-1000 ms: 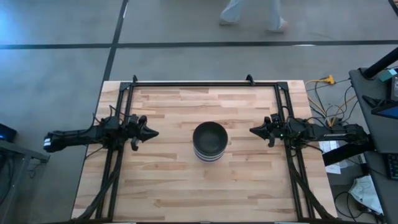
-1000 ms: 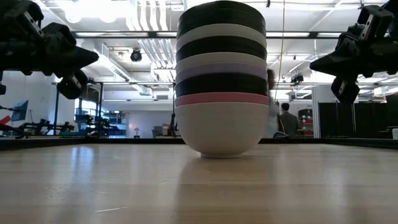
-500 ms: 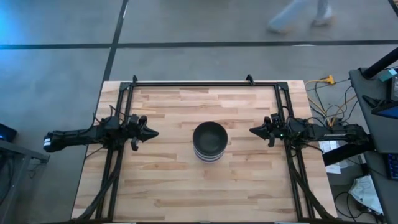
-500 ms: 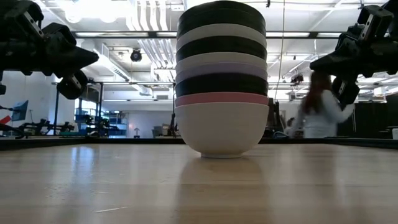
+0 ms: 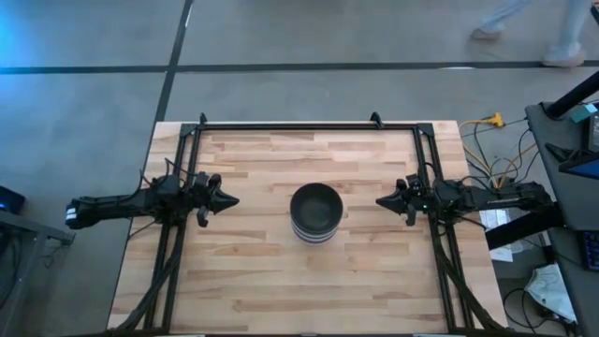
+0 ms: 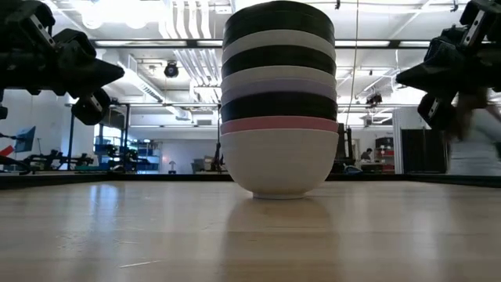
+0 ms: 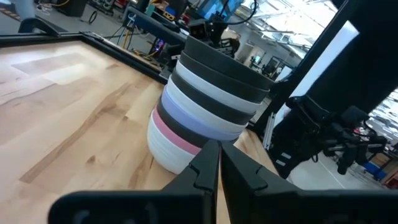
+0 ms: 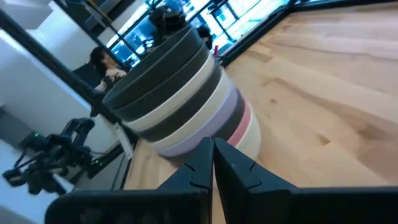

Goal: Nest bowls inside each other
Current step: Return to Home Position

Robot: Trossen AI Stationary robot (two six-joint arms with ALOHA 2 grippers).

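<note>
The bowls (image 5: 315,212) stand nested in one stack at the table's middle, a black one on top. The low view shows the stack (image 6: 278,98) resting on the base of a white bowl, then pink, black, lavender, white and black rims upward. My left gripper (image 5: 232,200) hovers shut above the table, left of the stack, pointing at it. My right gripper (image 5: 381,198) hovers shut to the stack's right, also pointing at it. Both wrist views show the stack (image 7: 205,106) (image 8: 180,93) ahead of shut fingers.
A black frame (image 5: 309,125) runs along the table's far edge and down both sides. Bare wood (image 5: 309,281) lies all round the stack. Cables and equipment (image 5: 562,168) sit off the right edge. A person's legs (image 5: 533,19) cross the floor beyond the table.
My right gripper has drawn back slightly toward the table's right edge. A person beyond the table has walked from the middle toward the right. The stack and my left gripper have stayed still.
</note>
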